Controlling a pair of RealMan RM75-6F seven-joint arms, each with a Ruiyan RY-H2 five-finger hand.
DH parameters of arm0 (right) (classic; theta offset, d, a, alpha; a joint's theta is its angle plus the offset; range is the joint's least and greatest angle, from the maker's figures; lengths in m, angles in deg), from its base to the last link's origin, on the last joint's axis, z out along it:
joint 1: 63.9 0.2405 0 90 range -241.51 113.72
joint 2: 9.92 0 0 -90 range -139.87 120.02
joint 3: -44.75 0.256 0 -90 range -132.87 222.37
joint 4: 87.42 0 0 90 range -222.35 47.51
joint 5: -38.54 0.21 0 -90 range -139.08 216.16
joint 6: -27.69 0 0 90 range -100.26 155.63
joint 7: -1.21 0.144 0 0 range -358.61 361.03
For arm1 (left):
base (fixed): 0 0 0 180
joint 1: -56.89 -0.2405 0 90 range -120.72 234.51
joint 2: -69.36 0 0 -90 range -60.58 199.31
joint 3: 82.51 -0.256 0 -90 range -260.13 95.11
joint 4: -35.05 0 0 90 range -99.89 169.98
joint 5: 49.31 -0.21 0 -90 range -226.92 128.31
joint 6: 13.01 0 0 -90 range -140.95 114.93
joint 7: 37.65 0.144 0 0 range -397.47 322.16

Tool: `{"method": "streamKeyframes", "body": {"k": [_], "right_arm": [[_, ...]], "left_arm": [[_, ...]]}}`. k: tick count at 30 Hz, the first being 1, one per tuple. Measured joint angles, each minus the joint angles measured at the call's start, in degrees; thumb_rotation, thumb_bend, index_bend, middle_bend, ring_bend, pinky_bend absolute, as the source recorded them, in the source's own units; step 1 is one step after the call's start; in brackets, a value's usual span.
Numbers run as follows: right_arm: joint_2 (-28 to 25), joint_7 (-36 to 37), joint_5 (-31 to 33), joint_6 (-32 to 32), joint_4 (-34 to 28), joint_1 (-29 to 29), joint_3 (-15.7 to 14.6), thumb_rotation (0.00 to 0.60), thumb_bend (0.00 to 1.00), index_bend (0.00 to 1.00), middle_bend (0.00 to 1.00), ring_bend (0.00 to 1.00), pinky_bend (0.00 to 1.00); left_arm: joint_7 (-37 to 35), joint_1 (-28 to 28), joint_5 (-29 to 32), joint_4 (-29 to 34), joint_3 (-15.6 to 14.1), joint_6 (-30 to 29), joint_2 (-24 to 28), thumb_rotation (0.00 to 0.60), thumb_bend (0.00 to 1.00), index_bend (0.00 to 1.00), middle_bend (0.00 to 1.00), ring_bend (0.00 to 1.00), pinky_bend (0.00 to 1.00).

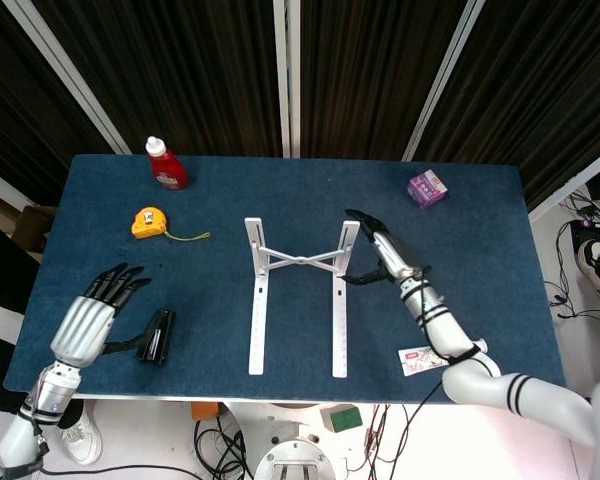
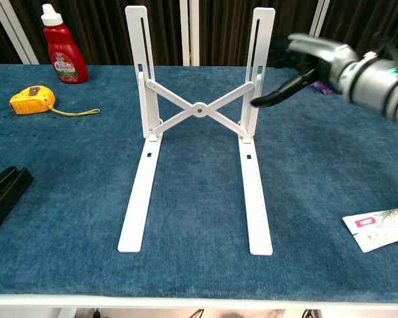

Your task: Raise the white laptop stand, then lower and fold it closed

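The white laptop stand (image 1: 298, 258) stands raised at mid-table, its two uprights joined by a crossed brace (image 2: 199, 109) and its long rails lying toward the front edge. My right hand (image 1: 384, 251) hovers just right of the right upright (image 2: 260, 53). In the chest view that right hand (image 2: 310, 58) has its fingers spread and its thumb reaching toward the upright, holding nothing. Whether the thumb tip touches the upright I cannot tell. My left hand (image 1: 88, 322) is at the front left, fingers spread and empty, seen only in the head view.
A black stapler (image 1: 158, 335) lies just right of my left hand, also low left as the stapler (image 2: 3, 191). A yellow tape measure (image 1: 149, 222) and red bottle (image 1: 166, 166) sit back left. A purple box (image 1: 427, 187) lies back right, a printed card (image 2: 383, 228) front right.
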Motion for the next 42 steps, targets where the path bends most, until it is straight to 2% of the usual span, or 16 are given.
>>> {"method": "streamKeyframes", "body": {"k": [4, 7, 10, 14, 20, 27, 34, 42], "right_arm": [[-9.96, 0.25, -3.32, 5.18, -9.96, -5.56, -2.37, 0.6, 0.0, 0.0, 0.05, 0.0, 0.0], [-16.34, 0.95, -5.61, 8.57, -14.45, -9.53, -4.32, 0.6, 0.0, 0.0, 0.05, 0.0, 0.0], [-21.31, 2.47, -7.98, 11.45, -17.14, -12.78, -6.1, 0.6, 0.0, 0.0, 0.05, 0.0, 0.0], [-25.26, 5.14, -10.28, 14.79, -19.25, -15.32, -7.05, 0.6, 0.0, 0.0, 0.05, 0.0, 0.0], [-27.44, 6.61, -12.15, 17.86, -21.24, -16.98, -7.08, 0.6, 0.0, 0.0, 0.05, 0.0, 0.0], [-26.88, 6.12, -12.25, 18.61, -20.87, -17.62, -7.37, 0.6, 0.0, 0.0, 0.05, 0.0, 0.0], [-25.44, 7.06, -11.9, 18.93, -18.88, -18.13, -7.69, 0.6, 0.0, 0.0, 0.05, 0.0, 0.0], [-24.44, 8.75, -12.1, 19.21, -17.26, -18.47, -7.85, 0.6, 0.0, 0.0, 0.05, 0.0, 0.0]], "left_arm": [[0.07, 2.18, -0.66, 1.6, 0.29, 1.89, -0.11, 0.6, 0.07, 0.19, 0.11, 0.06, 0.16], [-0.95, 3.75, -1.32, 1.79, 0.23, 3.48, -0.92, 0.6, 0.07, 0.21, 0.14, 0.08, 0.17], [-2.99, 5.84, -2.14, 1.77, 0.04, 5.69, -2.07, 0.6, 0.08, 0.25, 0.17, 0.11, 0.2], [-8.55, 9.45, -2.68, 1.93, -0.02, 9.64, -3.66, 0.6, 0.1, 0.27, 0.2, 0.13, 0.24], [-18.82, 18.32, -1.24, 1.05, 1.72, 19.33, -8.72, 0.6, 0.1, 0.27, 0.21, 0.14, 0.25], [-24.9, 25.29, 4.31, -6.21, 4.35, 27.7, -16.44, 0.6, 0.1, 0.27, 0.22, 0.15, 0.29], [-27.6, 27.33, 8.81, -12.75, 5.58, 29.39, -20.55, 0.6, 0.1, 0.29, 0.26, 0.17, 0.3], [-27.63, 26.72, 9.7, -13.42, 3.96, 28.32, -19.37, 0.6, 0.1, 0.29, 0.26, 0.17, 0.3]]}}
